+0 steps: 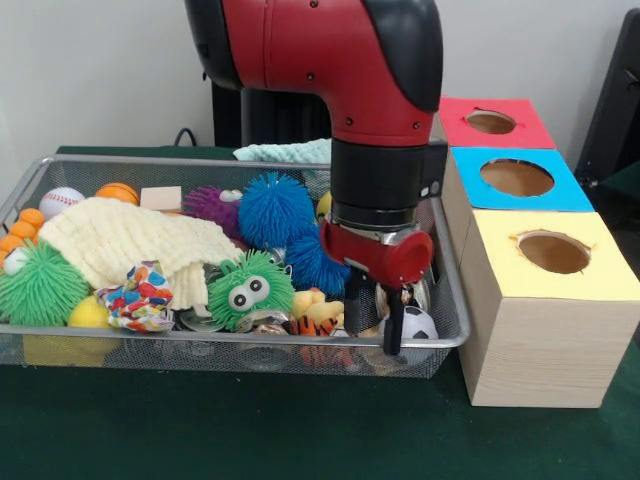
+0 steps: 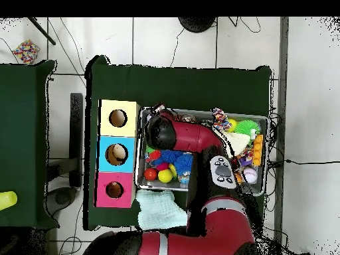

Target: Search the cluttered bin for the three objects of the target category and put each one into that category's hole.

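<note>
My gripper (image 1: 378,330) reaches down into the right end of the wire mesh bin (image 1: 200,348), among the clutter there. A small soccer ball (image 1: 419,323) lies just to its right and yellow duck toys (image 1: 315,306) just to its left. In the overhead view the red arm (image 2: 189,136) covers the gripper. To the right of the bin stand three boxes with round holes: yellow (image 1: 553,252), blue (image 1: 516,177) and red (image 1: 490,122). The bin holds blue spiky balls (image 1: 276,210), a green spiky ball with googly eyes (image 1: 250,290), a baseball (image 1: 60,200) and an orange ball (image 1: 118,192).
A cream knitted cloth (image 1: 130,240) covers part of the bin's left half, beside a green spiky ball (image 1: 40,285) and a patterned cloth ball (image 1: 140,297). A teal cloth (image 1: 290,152) lies behind the bin. From above, the three boxes (image 2: 117,154) line the bin's left side.
</note>
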